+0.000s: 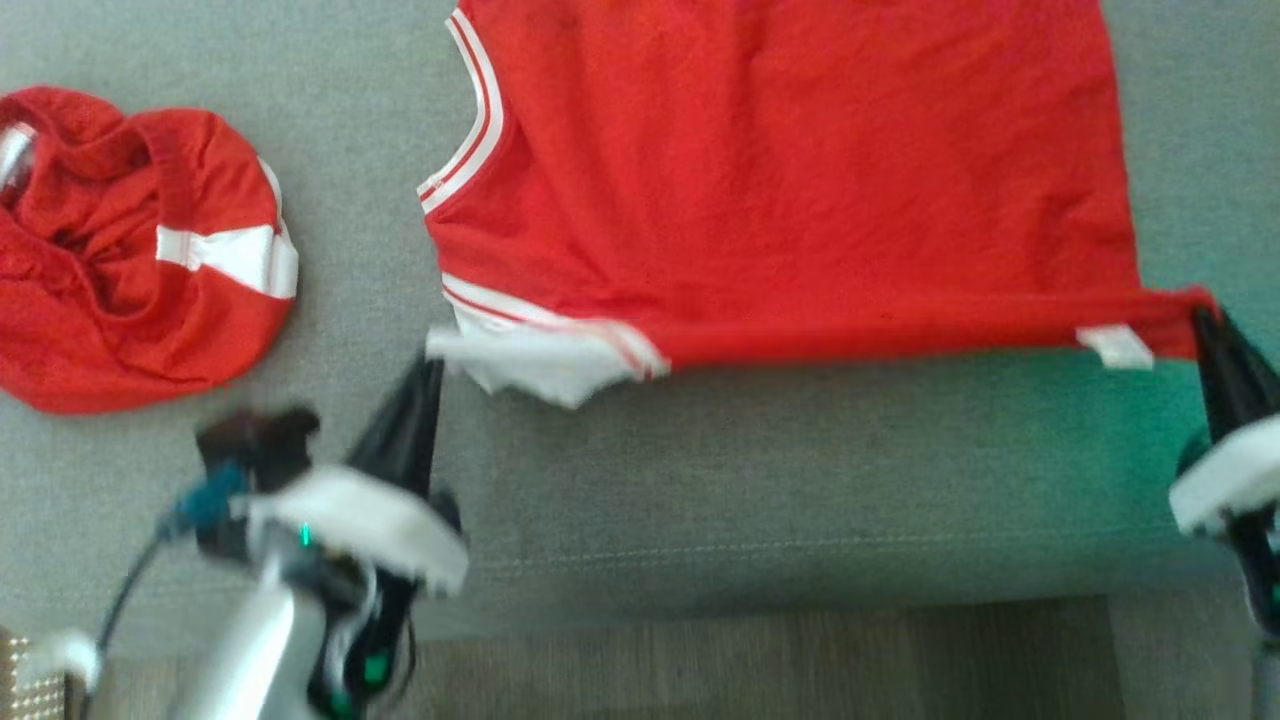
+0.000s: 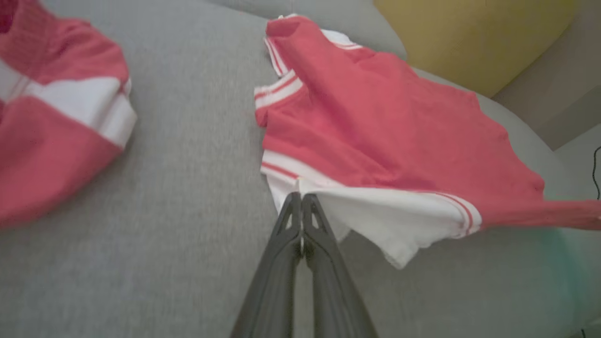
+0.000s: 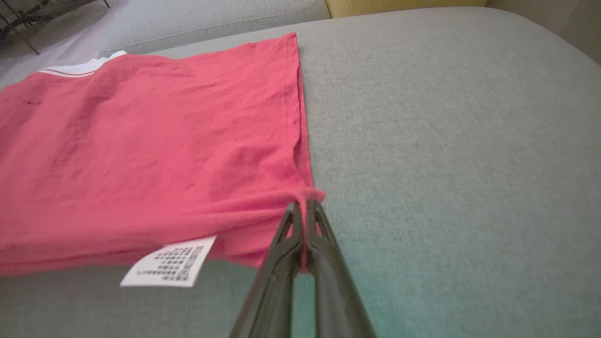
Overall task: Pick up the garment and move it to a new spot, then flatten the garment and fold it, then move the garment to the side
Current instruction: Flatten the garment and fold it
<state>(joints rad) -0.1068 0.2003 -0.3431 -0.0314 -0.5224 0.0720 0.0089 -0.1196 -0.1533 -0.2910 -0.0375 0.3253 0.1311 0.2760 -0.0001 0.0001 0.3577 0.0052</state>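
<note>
Garment (image 1: pixel 780 180) is a red jersey with short white sleeves and white-and-red striped trim, thin knit by the look of it, so judge it light, limp and stretchy: it will sag and crease wherever you leave it unsupported, and it holds best by corners and seamed edges, not mid-panel. In the head view it lies spread across the grey sofa cushion (image 1: pixel 800 480), its near edge drawn in a line between your two grippers. The left gripper (image 1: pixel 432 370) sits at the white sleeve edge and the right gripper (image 1: pixel 1200 318) at the hem corner, just beside the white care label (image 1: pixel 1115 347). A second red-and-white garment (image 1: pixel 130 250) is bunched in a heap to the left, well apart from the jersey. The left wrist view settles what the head view blurs: the left gripper (image 2: pixel 300 197) is clenched on the white edge just under the striped trim, and the white panel (image 2: pixel 389 220) hangs as a loose flap off the cushion, which tells you the cloth has no stiffness. It also gives you a yellow cushion (image 2: pixel 469 37) behind the jersey. The right wrist view shows the right gripper (image 3: pixel 305 204) pinched shut on the gathered hem corner, the stitched hem (image 3: pixel 298 108) running straight away from it, the printed label (image 3: pixel 171 267) turned out, and fine wrinkles across the body that the head view smooths over.
</note>
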